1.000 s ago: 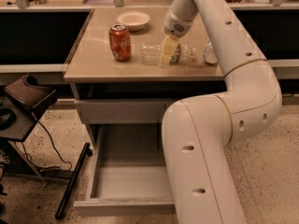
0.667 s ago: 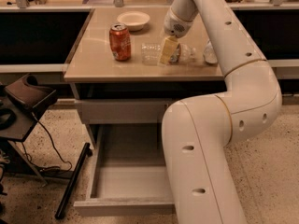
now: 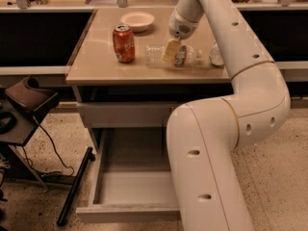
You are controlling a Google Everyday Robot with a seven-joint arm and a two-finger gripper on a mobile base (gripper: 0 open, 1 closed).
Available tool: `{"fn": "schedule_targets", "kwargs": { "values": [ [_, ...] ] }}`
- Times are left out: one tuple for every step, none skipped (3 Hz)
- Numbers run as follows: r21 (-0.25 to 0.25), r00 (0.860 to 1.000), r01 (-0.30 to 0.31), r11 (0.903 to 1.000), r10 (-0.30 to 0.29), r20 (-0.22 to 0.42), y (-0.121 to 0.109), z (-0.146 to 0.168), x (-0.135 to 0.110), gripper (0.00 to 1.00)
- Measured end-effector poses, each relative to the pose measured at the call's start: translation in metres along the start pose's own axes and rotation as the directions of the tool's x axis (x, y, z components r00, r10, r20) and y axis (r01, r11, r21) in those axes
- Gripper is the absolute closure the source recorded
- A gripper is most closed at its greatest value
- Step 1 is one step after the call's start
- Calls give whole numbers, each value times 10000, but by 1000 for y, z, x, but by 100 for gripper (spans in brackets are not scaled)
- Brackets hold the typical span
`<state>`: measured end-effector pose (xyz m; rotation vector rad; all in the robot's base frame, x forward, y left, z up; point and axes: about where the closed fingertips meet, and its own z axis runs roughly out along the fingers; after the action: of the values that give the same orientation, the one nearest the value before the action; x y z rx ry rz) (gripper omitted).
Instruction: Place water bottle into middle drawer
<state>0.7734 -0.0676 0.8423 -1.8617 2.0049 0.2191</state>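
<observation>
The water bottle (image 3: 156, 55) is clear and ribbed and lies on its side on the tan tabletop (image 3: 96, 64), right of the red soda can (image 3: 123, 43). My gripper (image 3: 170, 50) reaches down from the white arm and sits right at the bottle's middle, over its dark label band. The middle drawer (image 3: 130, 182) is pulled out below the table, grey inside, with nothing in it. My arm's large white links cover its right side.
A white bowl (image 3: 137, 20) stands at the back of the table. A whitish bottle (image 3: 216, 55) shows partly behind my arm at the right. A closed drawer front (image 3: 122, 114) sits above the open one. A black stand (image 3: 26, 100) and a black pole (image 3: 74, 186) are on the left.
</observation>
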Motion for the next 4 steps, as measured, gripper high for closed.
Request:
{"fn": "schedule_targets", "kwargs": {
  "values": [
    [65,9997,-76,9999,75,218,-2,1,1,89],
    [-376,9964,333,9987,-302,796,20,-20,-2,100],
    [-701,9840,1051,9920,-935,1520,53,-49,-15,100],
    [-456,9433,1874,9812,-1668,2871,102,-101,-39,100]
  ]
}}
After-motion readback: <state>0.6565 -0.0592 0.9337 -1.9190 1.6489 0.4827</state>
